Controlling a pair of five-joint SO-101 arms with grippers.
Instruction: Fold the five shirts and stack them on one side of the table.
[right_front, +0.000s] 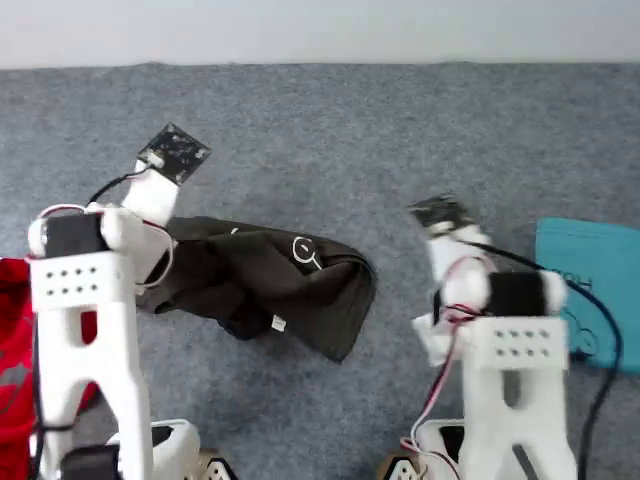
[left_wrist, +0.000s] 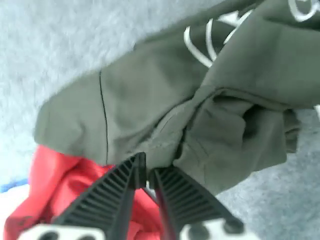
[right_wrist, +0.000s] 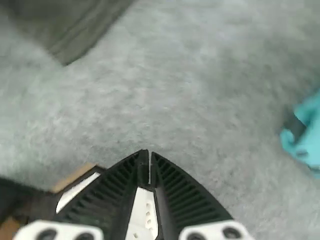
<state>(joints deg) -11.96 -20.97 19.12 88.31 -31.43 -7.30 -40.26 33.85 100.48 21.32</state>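
Dark shirt sits left of the table's middle, not folded. We see it bunched into a crumpled lump with deep creases and one end drooping toward the table's near edge. We note a white printed mark on its top face and a small white tag at the lower hem. In the left wrist view the fabric reads dark olive, with a seam line and overlapping folds. Left gripper has its black ribbed fingers pressed nearly together right at the shirt's edge, and we read it as pinching that hem. Left arm stands over the shirt's left end. A red shirt lies rumpled at the table's left edge; in the left wrist view it shows just under the dark shirt's edge. Right gripper is pressed together with nothing in it, over bare grey table, well apart from the dark shirt. Right arm stands between the dark shirt and a teal shirt, which lies flat at the right edge.
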